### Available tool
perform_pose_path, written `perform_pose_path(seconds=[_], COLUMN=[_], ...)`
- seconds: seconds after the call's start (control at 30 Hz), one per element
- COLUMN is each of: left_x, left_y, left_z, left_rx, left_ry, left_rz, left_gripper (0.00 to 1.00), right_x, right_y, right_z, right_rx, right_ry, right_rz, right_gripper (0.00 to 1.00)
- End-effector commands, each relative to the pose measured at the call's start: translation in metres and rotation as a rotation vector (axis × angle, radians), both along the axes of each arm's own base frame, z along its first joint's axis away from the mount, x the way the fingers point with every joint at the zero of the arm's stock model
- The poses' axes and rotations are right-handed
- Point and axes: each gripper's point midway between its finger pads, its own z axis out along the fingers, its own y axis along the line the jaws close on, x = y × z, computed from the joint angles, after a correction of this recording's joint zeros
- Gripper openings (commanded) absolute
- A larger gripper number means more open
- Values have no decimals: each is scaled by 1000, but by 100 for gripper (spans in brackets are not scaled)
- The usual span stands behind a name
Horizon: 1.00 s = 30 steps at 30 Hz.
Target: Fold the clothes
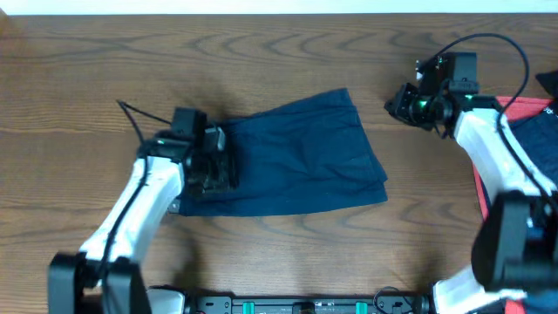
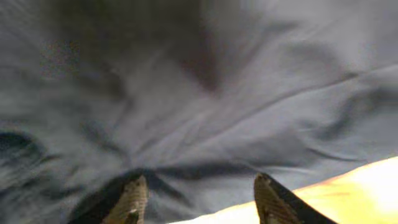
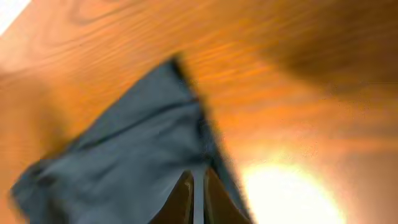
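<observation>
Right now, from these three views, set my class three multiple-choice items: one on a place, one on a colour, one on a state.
1. In the overhead view, where is the left gripper?
A) at the left end of the shorts
B) at their right end
C) off the table

2. What colour are the shorts?
A) red
B) dark blue
C) white

3. How does the left gripper stand?
A) open
B) shut on the shorts
C) shut on nothing

Answers:
1 A: the overhead view shows it on the garment's left end.
2 B: the fabric is navy in every view.
3 A: the left wrist view shows its fingers well apart over the cloth.
</observation>
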Motion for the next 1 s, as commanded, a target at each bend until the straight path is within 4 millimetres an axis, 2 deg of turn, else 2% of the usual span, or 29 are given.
perform_pose_path(seconds=[0.0, 0.07, 0.13, 0.23, 0.37, 0.5, 0.7, 0.8, 0.97], left_x=[11, 9, 4, -6, -18, -24, -18, -9, -8], left_y=[23, 46, 66, 91, 106, 120, 141, 139, 112], left_z=[34, 37, 35, 24, 0, -24, -50, -61, -78], left_rx=[50, 101, 117, 106, 22, -22, -32, -95, -233], left_ry=[-60, -55, -25, 54, 144, 204, 220, 211, 248], left_rz=[108, 180, 243, 340, 405, 425, 437, 442, 348], left_gripper=[64, 73, 77, 85, 88, 90, 91, 91, 89], right_x=[-28, -47, -64, -83, -98, -109, -120, -121, -121], right_y=[41, 62, 83, 97, 112, 119, 115, 114, 115], right_z=[22, 20, 13, -11, -43, -79, -112, -115, -115], right_rx=[44, 29, -9, -125, -208, -229, -244, -247, -247], right_ry=[7, 39, 64, 132, 219, 322, 424, 435, 432], right_rz=[149, 230, 322, 371, 414, 439, 446, 447, 447], right_gripper=[7, 9, 13, 16, 16, 14, 10, 10, 10])
